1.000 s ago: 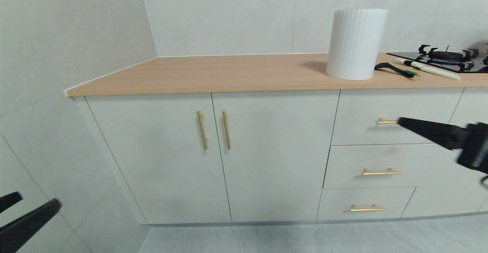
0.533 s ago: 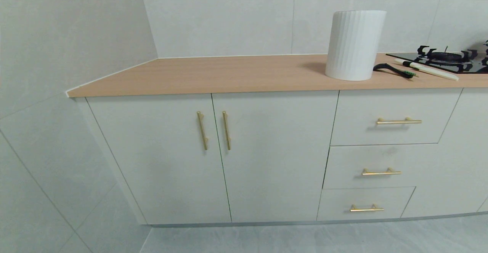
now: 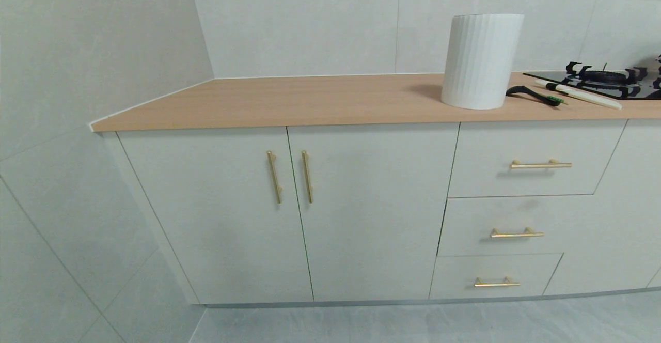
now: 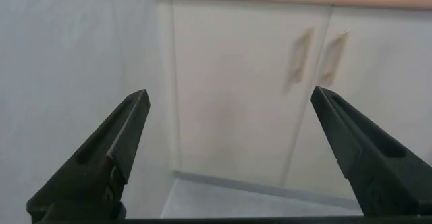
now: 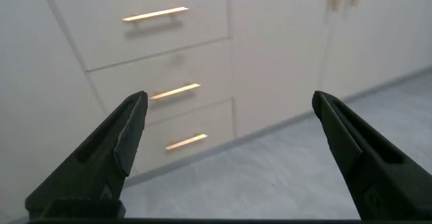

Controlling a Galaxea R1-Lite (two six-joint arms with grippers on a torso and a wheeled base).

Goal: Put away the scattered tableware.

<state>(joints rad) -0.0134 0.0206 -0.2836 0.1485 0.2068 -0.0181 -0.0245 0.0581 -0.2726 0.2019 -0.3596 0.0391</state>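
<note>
Tableware: black-handled utensil (image 3: 534, 95) and long white utensil (image 3: 579, 94) lying flat on counter (image 3: 310, 100), right of white ribbed canister (image 3: 481, 61). Black one just beside canister base; white one farther right, at hob (image 3: 604, 77) edge. Canister upright, inside hidden from this angle. Three drawers (image 3: 532, 183) below canister, all shut. Double doors (image 3: 232, 214) lower left of canister, shut. Left gripper (image 4: 229, 97) facing doors, fingers spread wide, holding nothing. Right gripper (image 5: 229, 99) facing drawers, fingers likewise wide apart, empty.

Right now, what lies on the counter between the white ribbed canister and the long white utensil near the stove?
A black curved tool lies there on the countertop, as the head view shows.
</note>
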